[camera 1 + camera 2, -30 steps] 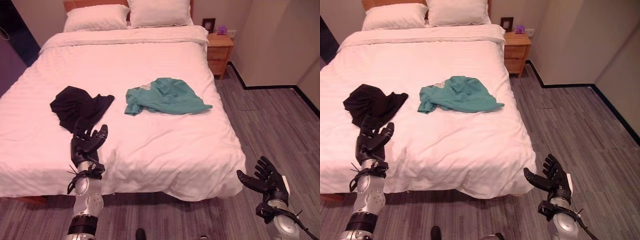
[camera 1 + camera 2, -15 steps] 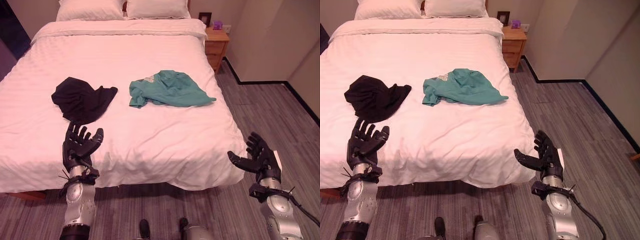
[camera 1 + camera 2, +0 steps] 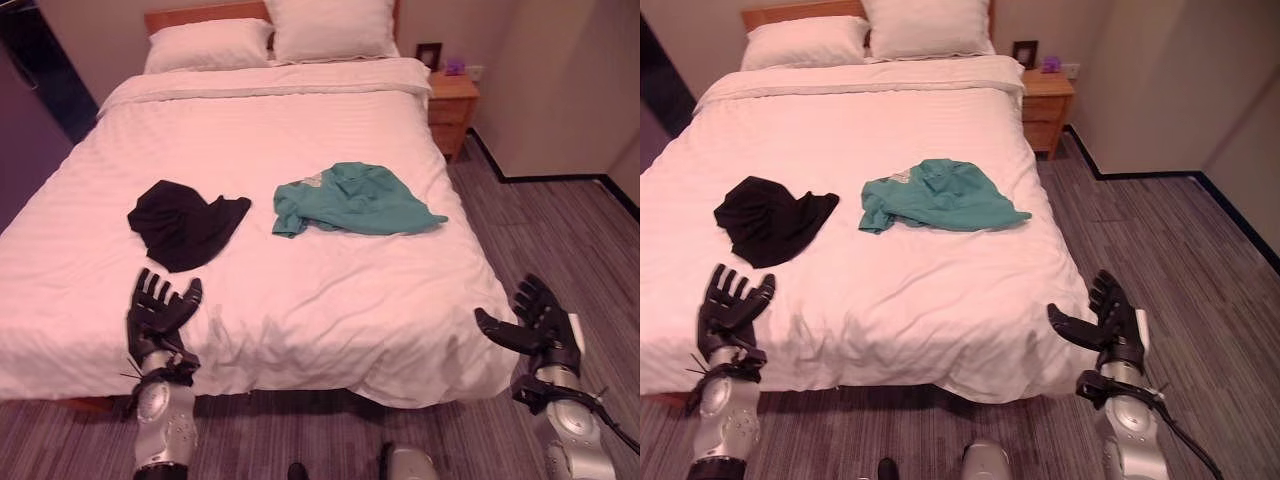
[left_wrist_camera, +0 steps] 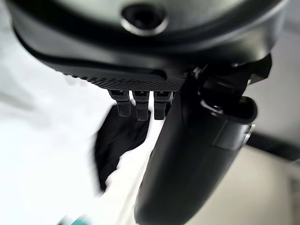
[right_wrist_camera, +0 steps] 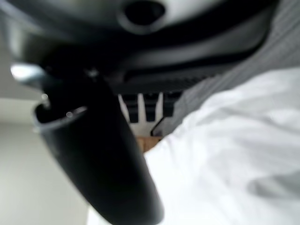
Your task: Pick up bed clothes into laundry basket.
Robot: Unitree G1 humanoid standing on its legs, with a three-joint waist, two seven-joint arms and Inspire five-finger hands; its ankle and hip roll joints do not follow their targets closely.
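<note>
A crumpled black garment (image 3: 186, 223) lies on the white bed (image 3: 300, 300), left of centre. To its right rests a teal garment (image 3: 352, 198), spread and rumpled. My left hand (image 3: 157, 318) is raised over the bed's near edge, below the black garment, fingers straight and spread, holding nothing. In the left wrist view the black garment (image 4: 117, 140) shows past the fingers. My right hand (image 3: 536, 325) hangs off the bed's near right corner, open and empty.
Two pillows (image 3: 270, 35) lean on the wooden headboard. A wooden nightstand (image 3: 452, 108) with a picture frame and a small purple object stands right of the bed. Grey plank floor (image 3: 570, 230) runs along the right side up to the wall.
The camera has shifted, so the whole scene sits lower and further right. Both hands stay open and raised in about the same pose; the garments have not moved on the bed.
</note>
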